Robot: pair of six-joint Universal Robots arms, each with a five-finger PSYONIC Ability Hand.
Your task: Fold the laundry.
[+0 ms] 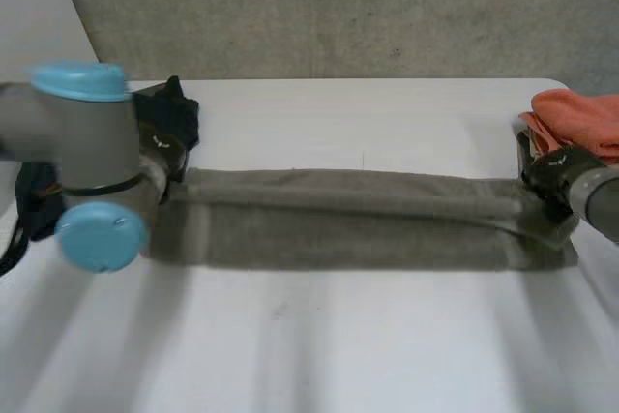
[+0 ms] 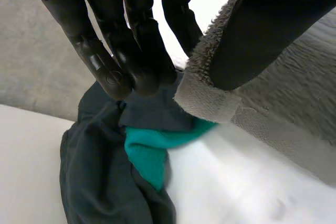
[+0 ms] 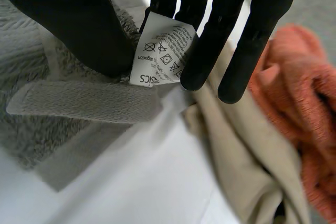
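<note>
Grey towel (image 1: 348,220) stretched hand to hand; long axis runs between the two.
Left hand (image 2: 131,61) is pinched on one end corner, right hand (image 3: 210,40) on the labelled end; each end sits at its hand's fingertips.

Left arm (image 1: 92,147): fat grey cylinder joint, matte, thin dark seam ring round the body. It has two round light-blue caps (image 1: 81,80), one on top and one on the end. Right arm (image 1: 598,202): same grey, rounded tube. Left hand (image 2: 123,51): all black, slightly glossy. Its fingers (image 2: 144,35) are made of stubby segments with rounded tips and visible seams, and its thumb (image 2: 262,30) is thicker, smooth and duller. Right hand (image 3: 210,35): same black. Its fingers (image 3: 247,45) are long and blocky with rounded ends and faint small marks on the segments, and its thumb (image 3: 68,19) is broad. Black wrist part (image 1: 553,163) carries a small white marking in the head view.
</note>
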